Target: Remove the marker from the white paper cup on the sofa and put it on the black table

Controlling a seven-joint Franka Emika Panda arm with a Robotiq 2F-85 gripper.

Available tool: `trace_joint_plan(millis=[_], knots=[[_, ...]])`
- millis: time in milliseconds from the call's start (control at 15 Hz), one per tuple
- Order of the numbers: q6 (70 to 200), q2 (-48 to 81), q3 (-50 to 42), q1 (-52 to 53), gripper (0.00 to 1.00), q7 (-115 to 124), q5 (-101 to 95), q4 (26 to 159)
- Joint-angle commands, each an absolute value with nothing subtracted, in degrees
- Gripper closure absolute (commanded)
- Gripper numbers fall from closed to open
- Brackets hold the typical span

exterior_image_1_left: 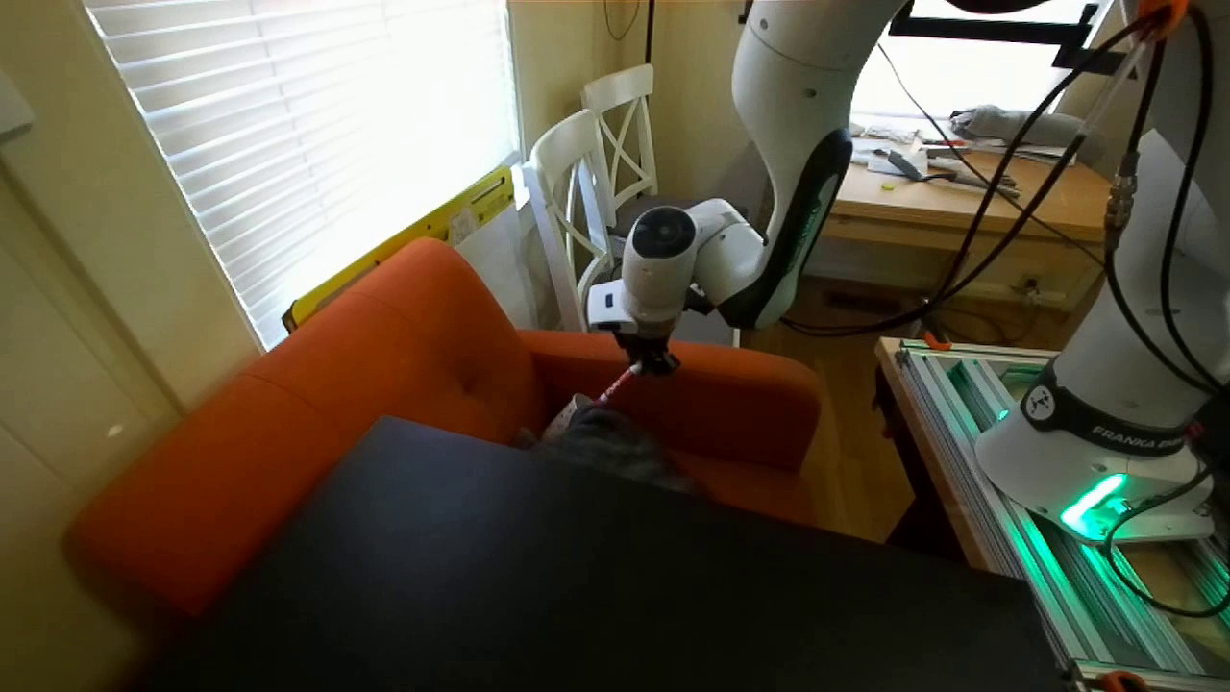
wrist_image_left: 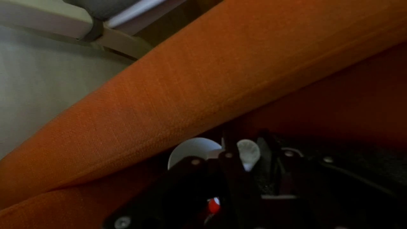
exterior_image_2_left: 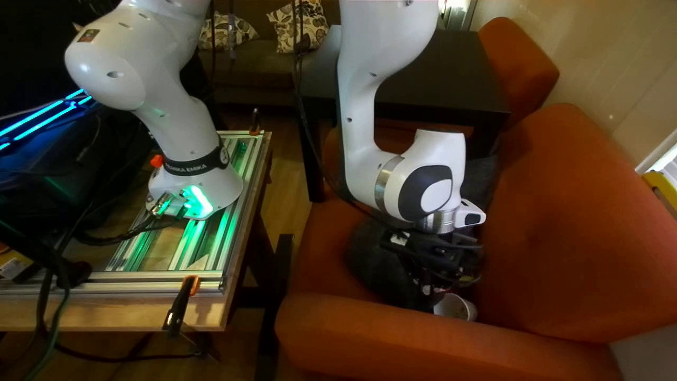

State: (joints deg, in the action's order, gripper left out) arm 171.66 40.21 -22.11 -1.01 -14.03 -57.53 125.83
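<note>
Since the marker [exterior_image_1_left: 618,383] slants up from the cup [exterior_image_1_left: 565,417] to the gripper [exterior_image_1_left: 651,365] in an exterior view, pulling should follow that axis. In an exterior view the cup [exterior_image_2_left: 456,308] sits beside the gripper; in the wrist view, narrowly parted fingers [wrist_image_left: 230,152] flank the marker's apparent end, hold unclear.

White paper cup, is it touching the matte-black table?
Apart: in an exterior view, a stretch of the orange upholstered sofa separates the cup from the table.
</note>
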Motion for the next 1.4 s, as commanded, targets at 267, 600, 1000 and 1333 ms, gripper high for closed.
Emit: trace_joint_plan(millis=[267,600,1000,1333], knots=[[185.9,26.7,-8.8,-20.6,0.94,-23.6,-55.4,141.7],[198.2,24.6,5.7,-36.6,0.94,-21.6,-61.7,146.9],[210.8,22.6,14.6,-44.4,0.94,-13.7,-73.7,147.1],[219.1,20.8,16.0,-45.7,0.94,-6.9,-81.8,145.4]])
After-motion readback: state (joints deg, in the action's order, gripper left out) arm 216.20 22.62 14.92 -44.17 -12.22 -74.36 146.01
